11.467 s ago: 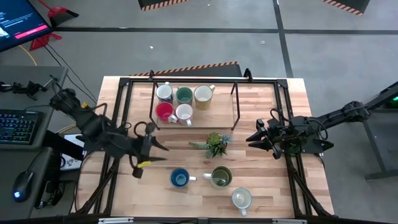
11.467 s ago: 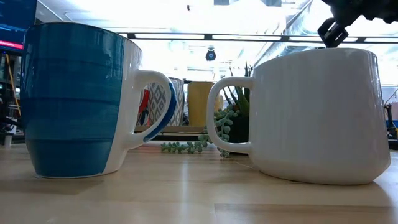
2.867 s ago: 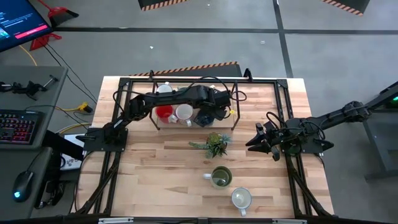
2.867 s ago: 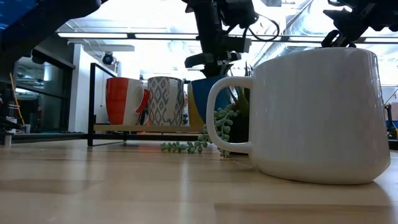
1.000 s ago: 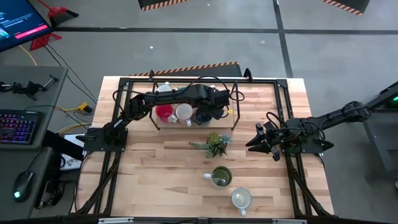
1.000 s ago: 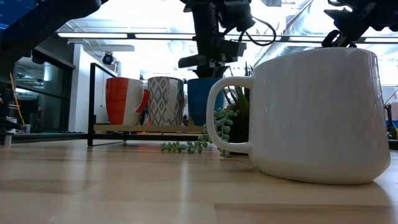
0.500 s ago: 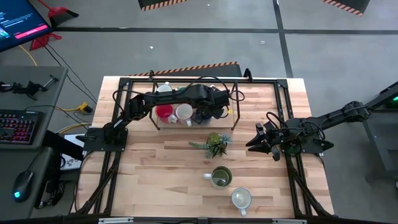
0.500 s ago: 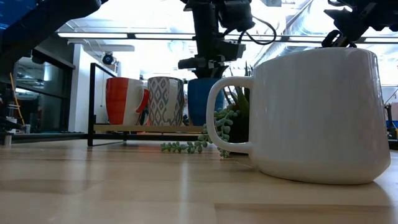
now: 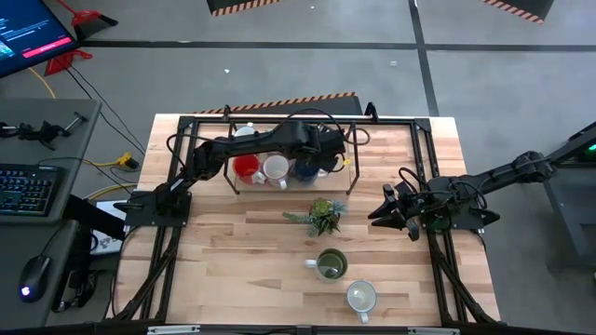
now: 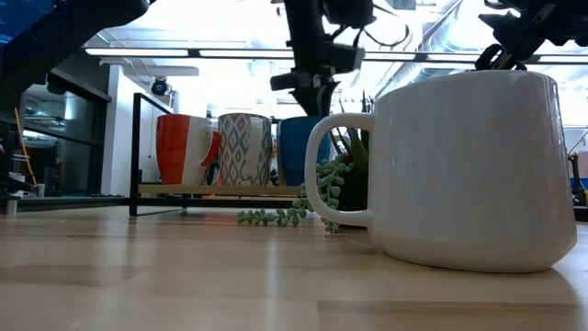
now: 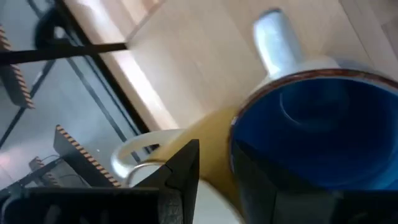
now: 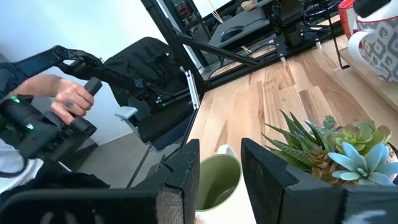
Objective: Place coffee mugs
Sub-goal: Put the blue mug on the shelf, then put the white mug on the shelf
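- High view: the left end effector reaches over the low rack at the far side of the bench, directly above the blue mug, which stands on the rack beside the patterned white mug and the red mug.
- In the left wrist view the two dark fingers stand apart, one outside the blue mug's rim and one over its mouth; no clamping contact on the wall shows, so it reads as let go, with the blue mug resting on the shelf in the low view.
- More mugs sit in the rack's back row, mostly hidden under the arm; a white one peeks out.
- Two mugs are not yet on the rack: the olive green mug and the white mug, both upright near the front edge, on the near side of the succulent plant.
- The right end effector hangs at the right side of the bench, well apart from both, fingers parted with nothing between them.
- Handling, as a judgement: glazed ceramic is stiff, fairly heavy for its size, slick and chip-prone. A pinch across the rim wall, one finger inside and one outside, opposite the handle, should hold; the handle would let the mug swing.
- Set-down should be gentle, since a knock against neighbouring mugs could chip them.
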You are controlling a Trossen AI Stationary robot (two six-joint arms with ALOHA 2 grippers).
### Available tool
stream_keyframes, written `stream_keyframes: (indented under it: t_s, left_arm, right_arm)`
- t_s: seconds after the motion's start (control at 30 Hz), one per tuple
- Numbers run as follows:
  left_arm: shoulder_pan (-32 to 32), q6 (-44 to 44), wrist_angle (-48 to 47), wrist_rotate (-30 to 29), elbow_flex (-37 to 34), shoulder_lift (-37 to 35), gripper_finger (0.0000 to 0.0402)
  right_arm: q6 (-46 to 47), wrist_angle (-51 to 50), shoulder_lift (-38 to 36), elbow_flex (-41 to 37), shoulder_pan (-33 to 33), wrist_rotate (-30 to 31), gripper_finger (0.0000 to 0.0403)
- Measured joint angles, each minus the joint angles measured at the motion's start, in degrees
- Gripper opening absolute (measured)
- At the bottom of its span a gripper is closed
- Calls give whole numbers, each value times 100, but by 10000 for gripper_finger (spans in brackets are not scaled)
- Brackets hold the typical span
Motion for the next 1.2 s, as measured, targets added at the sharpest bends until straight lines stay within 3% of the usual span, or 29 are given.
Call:
stream_keyframes:
  t_s: [0.4,0.73,0.83,1.03,1.2]
  left_arm:
    - [-90,-505,-581,-7,220,-181,88]
    - [-906,-1224,-991,-34,222,-842,88]
    - [-1283,-1903,-1221,103,235,-1194,88]
    - [-1976,-3916,-1667,1256,231,-1757,88]
    - [-2607,-5233,-1668,1677,226,-2012,88]
  right_arm:
    - [-2,-11,0,0,1,0,99]
    - [-2,-232,0,0,2,2,99]
    - [-2,-250,0,0,0,2,99]
    - [-2,-269,0,0,1,2,99]
    - [203,-344,0,0,0,0,99]
